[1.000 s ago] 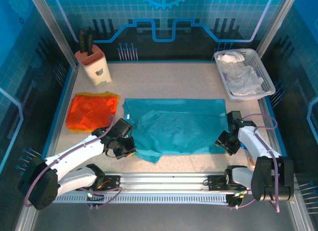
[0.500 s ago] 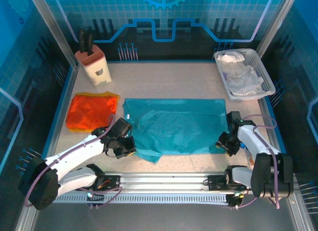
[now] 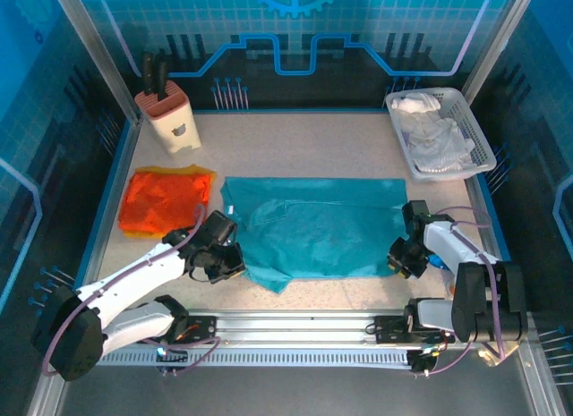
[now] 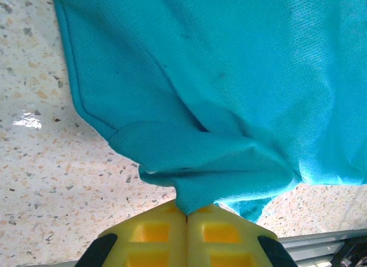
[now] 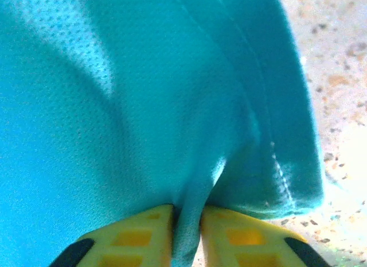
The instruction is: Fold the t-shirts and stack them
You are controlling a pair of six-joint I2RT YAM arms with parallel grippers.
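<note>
On the left, the orange shirt (image 3: 166,201) lies folded. The teal shirt (image 3: 318,228) lies spread flat, with the left claw (image 4: 186,218) and right claw (image 5: 186,221) each clamped on a near corner. Folding and stacking it look to be the work left.

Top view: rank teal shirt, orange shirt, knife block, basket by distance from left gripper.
1. teal t-shirt, near-left corner pinched in the left gripper.
2. orange t-shirt, left, just beyond.
3. knife block, far-left corner.
4. white basket, far-right corner.
</note>
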